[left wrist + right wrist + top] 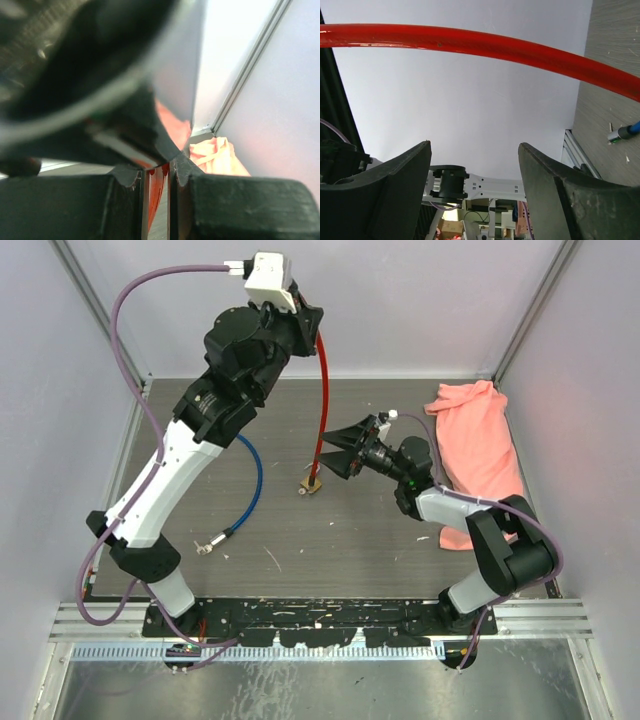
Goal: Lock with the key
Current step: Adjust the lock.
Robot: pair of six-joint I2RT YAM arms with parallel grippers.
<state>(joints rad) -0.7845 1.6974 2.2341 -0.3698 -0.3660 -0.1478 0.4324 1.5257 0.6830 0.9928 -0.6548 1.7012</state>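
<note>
Left gripper (316, 322) pinches one red cable (322, 390); one blue cable (258, 476) lies apart.

The overhead view looks down from behind the arm bases, which sit along the bottom of the frame, and takes in the whole desk (350, 540) up to the far wall.

The left wrist view sits very close behind the left end effector (156, 172). It faces a wall corner in the right half of the frame.

The right wrist view is rolled sideways, so the desk runs up its right edge. It faces a white wall past the right end effector (475, 150).

All three views share the red cable (322, 390). The pink cloth (480, 435) appears overhead and in the left wrist view, and the blue cable (255, 475) appears overhead and in the right wrist view.
</note>
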